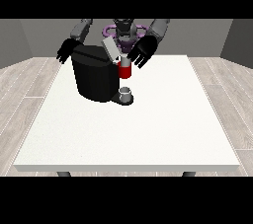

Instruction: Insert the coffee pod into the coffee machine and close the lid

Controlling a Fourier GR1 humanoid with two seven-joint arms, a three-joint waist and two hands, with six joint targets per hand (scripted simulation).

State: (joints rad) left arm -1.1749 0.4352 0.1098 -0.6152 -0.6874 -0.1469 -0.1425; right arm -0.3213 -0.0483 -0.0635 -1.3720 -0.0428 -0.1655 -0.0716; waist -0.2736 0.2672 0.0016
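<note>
Hovering at the view's right, one black hand has its fingers spread and pointing down toward the near side, just right of the coffee machine's raised lid and above the red brew head; a small grey pod shows at its fingertips. At the view's left, the other hand sits behind the far left corner of the machine, fingers splayed and relaxed, partly hidden by the black body. That lid is grey and tilted up, open, leaning toward the far left. Below the red part, a small grey cup stands on the machine's dark base plate. I can make out the coffee pod just over the red part. Everything stands on the far left part of the white bench.
</note>
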